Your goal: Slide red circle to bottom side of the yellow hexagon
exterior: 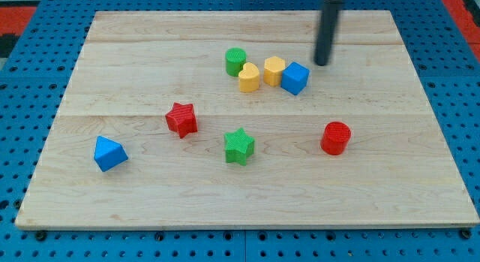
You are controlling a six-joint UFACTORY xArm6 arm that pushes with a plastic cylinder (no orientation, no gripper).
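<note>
Nearest the camera we saw the blue triangle [109, 153] at the view's lower left of the wooden board [225, 209], one of two blue blocks. Next came one green star [239, 146], the red circle [335, 137] well below the yellow hexagon [274, 70], and one red star [181, 118]. Farther back clustered a yellow heart [249, 77], a blue cube [295, 78] and one green cylinder [235, 61]. We had no fingers; our rod stood upright, my tip [322, 64] just right of the blue cube.
</note>
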